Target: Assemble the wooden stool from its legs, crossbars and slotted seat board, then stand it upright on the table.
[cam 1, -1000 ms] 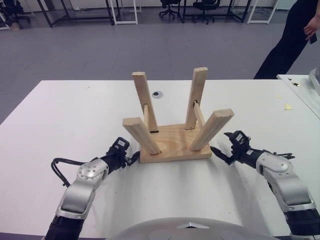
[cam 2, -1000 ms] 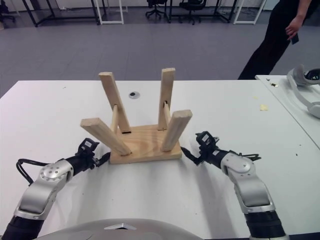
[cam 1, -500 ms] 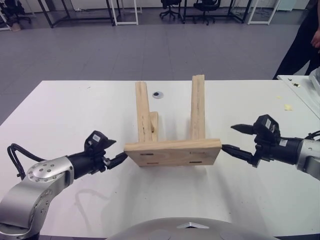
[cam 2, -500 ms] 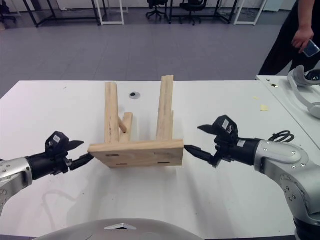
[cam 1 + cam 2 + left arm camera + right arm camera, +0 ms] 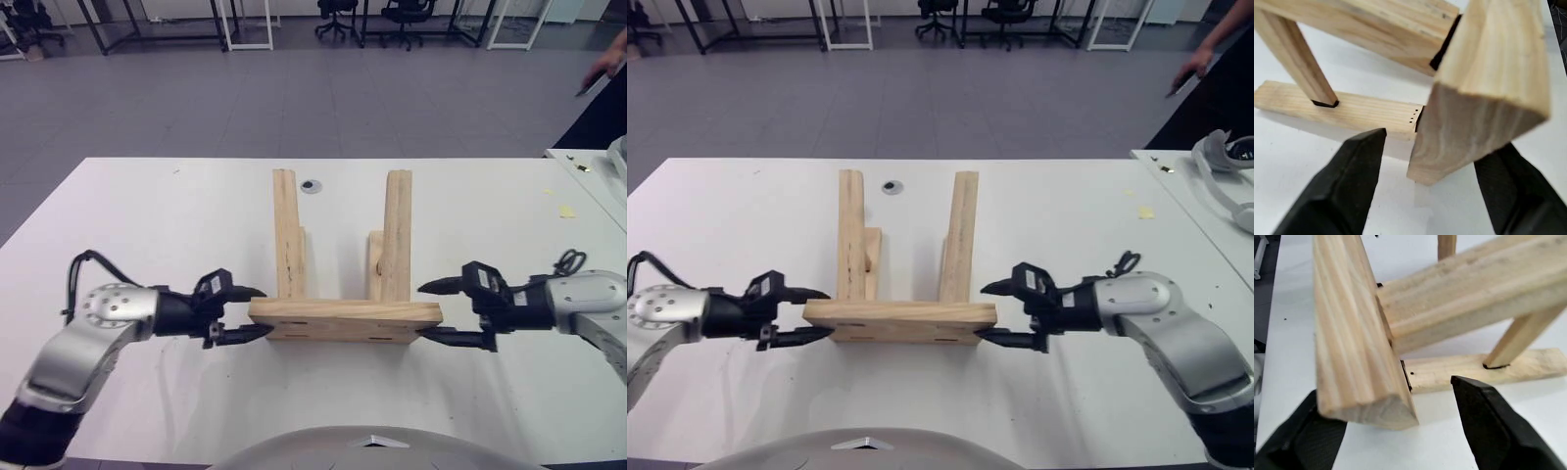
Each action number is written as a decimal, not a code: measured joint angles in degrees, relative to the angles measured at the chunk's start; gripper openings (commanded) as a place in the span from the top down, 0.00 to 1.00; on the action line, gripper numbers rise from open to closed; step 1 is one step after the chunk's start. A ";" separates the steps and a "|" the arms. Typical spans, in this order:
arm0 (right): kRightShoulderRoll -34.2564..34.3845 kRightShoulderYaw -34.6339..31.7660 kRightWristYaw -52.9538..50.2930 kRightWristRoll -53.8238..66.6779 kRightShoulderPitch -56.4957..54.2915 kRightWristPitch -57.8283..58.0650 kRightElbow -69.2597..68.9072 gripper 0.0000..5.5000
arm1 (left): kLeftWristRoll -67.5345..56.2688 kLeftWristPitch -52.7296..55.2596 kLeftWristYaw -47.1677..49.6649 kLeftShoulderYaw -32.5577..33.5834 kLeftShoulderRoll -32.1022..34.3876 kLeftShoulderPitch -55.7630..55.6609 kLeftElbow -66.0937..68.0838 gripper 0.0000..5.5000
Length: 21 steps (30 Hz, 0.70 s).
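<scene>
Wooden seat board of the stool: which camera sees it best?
The left eye view: it shows the pale wooden seat board whole, end to end. The right eye view shows the same. The wrist views each show one end of it, close up.

The seat's [image 5: 1354, 333] end is sitting between two black fingers [image 5: 1484, 426], which are spread wide: one is touching the seat's broad face, the other is hanging apart from it. Beyond the seat, one leg [image 5: 1474, 289] is jutting away, another [image 5: 1459, 372] is lying along the white counter [image 5: 1415, 440], and a crossbar [image 5: 1520, 338] is slanting between them.
</scene>
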 measured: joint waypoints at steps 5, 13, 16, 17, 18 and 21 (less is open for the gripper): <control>-0.24 2.74 1.50 -1.64 -0.55 -1.94 2.37 0.59 | 1.24 -3.94 -0.51 -3.51 -2.67 -2.87 3.21 0.65; -0.55 2.98 3.66 -2.08 -0.96 -5.70 6.00 0.72 | 0.05 -5.78 -4.79 -3.90 -2.43 -3.91 5.29 0.68; -1.73 -1.49 6.42 8.26 -7.90 3.50 6.70 0.72 | -8.11 3.15 -8.10 0.02 0.63 -11.91 5.34 0.68; -2.63 -2.62 7.17 12.36 -11.65 7.16 8.03 0.72 | -11.18 7.19 -9.31 1.02 1.95 -15.69 6.08 0.68; -3.27 -2.86 7.72 17.09 -16.05 11.62 10.67 0.73 | -14.37 12.19 -10.73 1.38 3.17 -20.22 7.91 0.69; -3.57 -2.34 9.78 29.52 -31.70 26.47 22.60 0.74 | -20.98 28.22 -16.74 1.26 5.22 -34.92 16.78 0.70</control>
